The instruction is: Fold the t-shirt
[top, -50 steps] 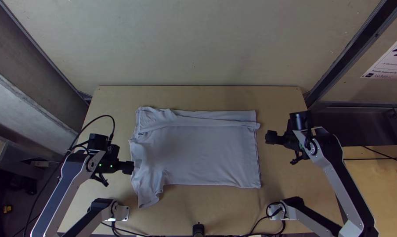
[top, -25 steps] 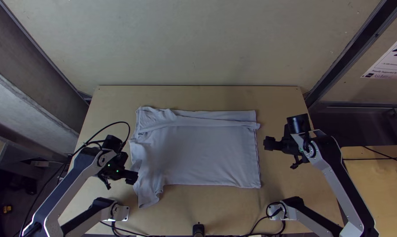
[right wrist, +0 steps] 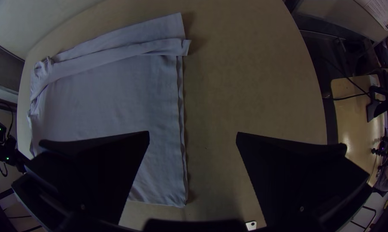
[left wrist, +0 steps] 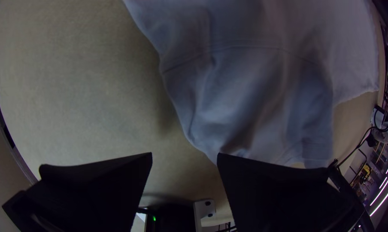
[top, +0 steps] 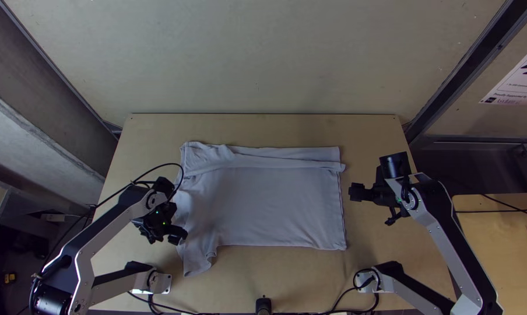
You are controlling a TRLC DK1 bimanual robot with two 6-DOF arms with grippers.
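In the top view my left gripper [top: 177, 234] is over the near left part of the light grey t-shirt [top: 269, 204], beside its sleeve [top: 197, 256]. The shirt lies mostly flat, with a strip folded over along its far edge. My right gripper [top: 354, 191] hangs to the right of the shirt's right edge. In the left wrist view my left gripper [left wrist: 184, 157] stands open, the wrinkled sleeve [left wrist: 232, 99] close to one finger. In the right wrist view my right gripper [right wrist: 193, 133] is open, one finger overlapping the shirt [right wrist: 108, 99] in the picture and nothing between the fingers.
Bare wood of the table [top: 298, 277] shows on the near side of the shirt and beyond its far edge. Two short white and black arm-like parts stand at the near edge, with black cables beside them. A side table [top: 491, 233] is at the far right.
My left gripper has moved a little toward the near edge, and its wrist has turned. The right gripper has shifted very slightly toward the near edge. The shirt lies as before.
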